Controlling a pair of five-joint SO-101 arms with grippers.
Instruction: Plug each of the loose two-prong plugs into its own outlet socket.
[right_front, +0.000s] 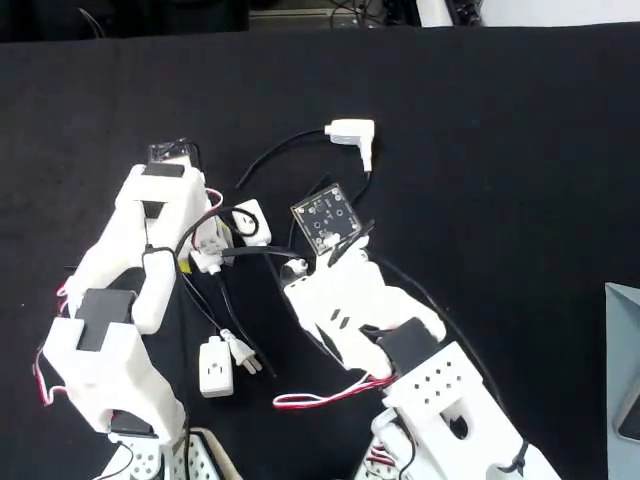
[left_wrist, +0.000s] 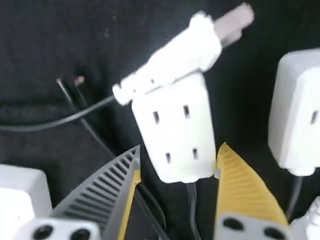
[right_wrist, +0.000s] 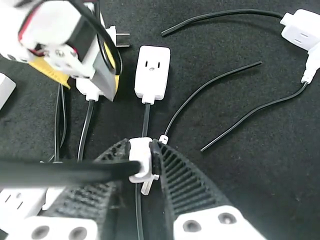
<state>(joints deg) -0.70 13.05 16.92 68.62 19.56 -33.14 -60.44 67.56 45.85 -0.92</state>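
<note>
Left end effector (left_wrist: 180, 146): straddling the double socket block (left_wrist: 170, 132), its ribbed fingers part open around its near end, not yet closed on the block.
Loose plug (left_wrist: 175, 55): lying across the block's far end, prongs pointing away, not seated in any slot.
Right end effector (right_wrist: 144, 147): pinching the held plug (right_wrist: 140, 167) across its body, with the cord trailing sideways; the prongs are appearing to point back toward the wrist, so they are judged not yet lined up.
Single socket (right_wrist: 152, 70): lying face up on the black surface (right_wrist: 240, 165), just ahead of the held plug and beside the block.
Left arm (right_front: 130, 250): running up the left side, with the wrist bending inward and down.
Right arm (right_front: 360, 310): stretching from the lower right toward the centre.
Far socket (right_front: 350, 132): lying well apart from both end effectors.
</note>
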